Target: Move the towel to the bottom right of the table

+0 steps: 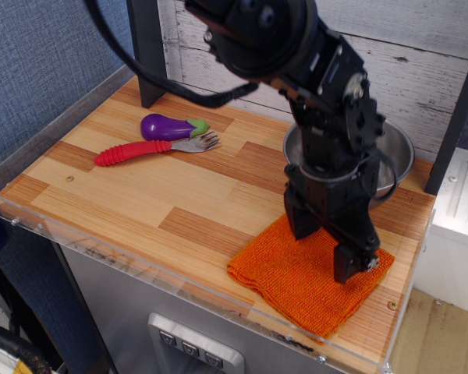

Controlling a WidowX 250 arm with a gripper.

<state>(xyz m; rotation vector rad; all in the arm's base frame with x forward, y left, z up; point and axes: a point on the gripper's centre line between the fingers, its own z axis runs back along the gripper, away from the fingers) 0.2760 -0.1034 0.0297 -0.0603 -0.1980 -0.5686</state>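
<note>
Tool: my black tool [326, 251] points down at the near right part of the surface, its two fingers spread apart with a clear gap between them, gripping nothing that I can see.
Finger tips: one finger [301, 222] meets the far edge of the towel, the other [349, 265] sits on its right part; I cannot tell whether they press down or only brush it.
Towel: the orange knitted towel [300, 279] lies flat, turned like a diamond, at the near right of the surface, its near corner close to the clear front edge.
Bowl: a steel bowl [394, 160] stands just behind the towel, partly hidden by my arm.
Other things: a purple toy eggplant [168, 127] and a fork with a red handle [152, 148] lie close together, at the far left.
Surface: striped wood [132, 195], bare in the middle.
Progress: I judge the towel is about where it belongs.
Risk: if I lift while a tip snags the coarse weave, the towel could drag or flip up.
Risk: sliding nearer could push its corner over the front edge.
Risk: swinging back could knock the bowl.
</note>
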